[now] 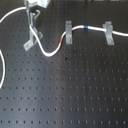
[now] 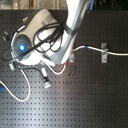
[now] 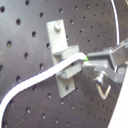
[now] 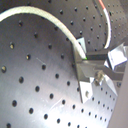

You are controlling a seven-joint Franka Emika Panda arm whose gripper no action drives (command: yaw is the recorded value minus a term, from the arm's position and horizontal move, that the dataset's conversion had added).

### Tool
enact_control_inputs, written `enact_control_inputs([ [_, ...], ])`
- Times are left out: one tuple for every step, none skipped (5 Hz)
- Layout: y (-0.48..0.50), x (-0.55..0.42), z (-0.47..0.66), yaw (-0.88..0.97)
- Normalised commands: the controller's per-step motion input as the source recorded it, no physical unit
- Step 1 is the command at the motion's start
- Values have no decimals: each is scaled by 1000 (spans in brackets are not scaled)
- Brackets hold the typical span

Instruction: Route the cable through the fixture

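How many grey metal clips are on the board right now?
3. In the first exterior view: the skewed fixture under the gripper at the first exterior view's left, one clip mid-board by the cable's red band, one clip at its right. None seems hidden.

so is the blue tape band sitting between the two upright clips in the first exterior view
Yes, the blue tape band on the cable lies between the two upright clips.

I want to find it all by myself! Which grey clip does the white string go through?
Look at the black board full of holes in the first exterior view, where the cable runs past three grey clips. The fixture is the one nearest the first exterior view's left, just under the gripper. It sits slanted, while the other two clips stand straight.
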Motion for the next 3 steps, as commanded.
enact_control_inputs([
  [316,-166,142,471],
  [103,-555,162,111],
  [106,-439,81,80],
])
